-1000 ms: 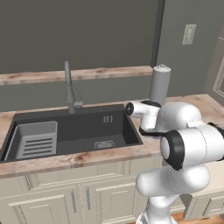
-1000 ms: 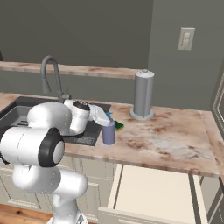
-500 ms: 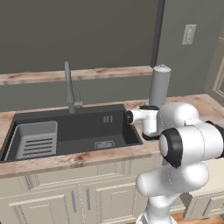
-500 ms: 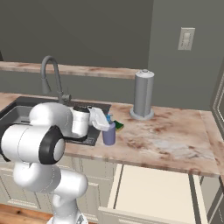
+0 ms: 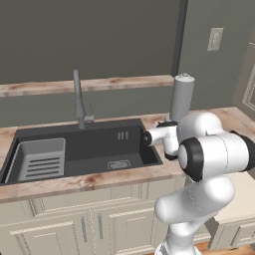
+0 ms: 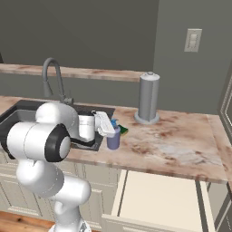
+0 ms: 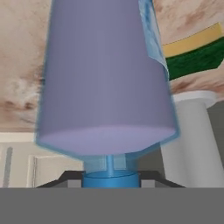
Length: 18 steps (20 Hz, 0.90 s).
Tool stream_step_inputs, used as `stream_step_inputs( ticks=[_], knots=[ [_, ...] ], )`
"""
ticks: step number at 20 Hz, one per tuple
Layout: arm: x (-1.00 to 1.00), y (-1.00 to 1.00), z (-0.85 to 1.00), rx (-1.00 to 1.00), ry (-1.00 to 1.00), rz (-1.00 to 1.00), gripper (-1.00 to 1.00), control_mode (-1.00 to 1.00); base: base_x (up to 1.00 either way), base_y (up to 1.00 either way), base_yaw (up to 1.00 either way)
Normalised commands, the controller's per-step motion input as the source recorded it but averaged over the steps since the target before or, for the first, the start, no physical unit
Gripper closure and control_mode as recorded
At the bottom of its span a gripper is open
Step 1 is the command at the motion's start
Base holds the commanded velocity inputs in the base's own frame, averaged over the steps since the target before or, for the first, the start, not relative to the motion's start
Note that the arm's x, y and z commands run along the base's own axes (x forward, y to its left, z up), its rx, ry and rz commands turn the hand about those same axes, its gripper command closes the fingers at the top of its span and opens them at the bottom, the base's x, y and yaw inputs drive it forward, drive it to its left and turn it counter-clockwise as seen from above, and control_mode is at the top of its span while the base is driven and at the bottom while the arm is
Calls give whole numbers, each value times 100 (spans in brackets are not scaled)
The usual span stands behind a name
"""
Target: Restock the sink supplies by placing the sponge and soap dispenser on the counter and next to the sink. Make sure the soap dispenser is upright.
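Claw (image 6: 108, 128) clamped on the pump neck of the soap dispenser (image 6: 113, 138), jaws drawn nearly together at the teal-blue pump tip (image 7: 110, 178) in the hand view. Lavender-purple bottle upright on the marble-look table (image 6: 181, 145), just right of the dark grey sink (image 5: 94, 147) and near the table's front edge, seen from the right base. Sponge (image 6: 121, 130) flat on the table just behind the bottle, dark green layer and a sliver of yellow peeking past it; whether touching the bottle, cannot tell. Same sponge (image 7: 197, 52) at the upper right of the hand view, beyond the bottle body (image 7: 105, 78). Tall grey upright cylinder (image 6: 148, 98) with domed cap farther back on the table, well apart from the bottle, close to the wall. Light grey slotted rack (image 5: 39, 159) in the left part of the basin, tall slim faucet (image 5: 78, 99) at the sink's back rim. Narrow raised ledge (image 5: 89, 84) of the same stone along the wall behind. Cream drawer (image 6: 154, 195) pulled open below the table at the right.
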Motion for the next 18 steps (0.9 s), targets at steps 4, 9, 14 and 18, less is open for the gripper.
stream_step_inputs(
  ticks=[4, 9, 14, 18],
  knots=[
    [26, 14, -26, -1, 10, 1, 100, -100, 0, 0, 0],
    [15, 8, -25, 0, 4, 3, 100, -100, 0, 0, 0],
    [2, 16, -24, 0, 0, 1, -100, -100, 0, 0, 0],
    [0, 14, -8, 0, 0, 0, -100, -100, 0, 0, 0]
  ],
)
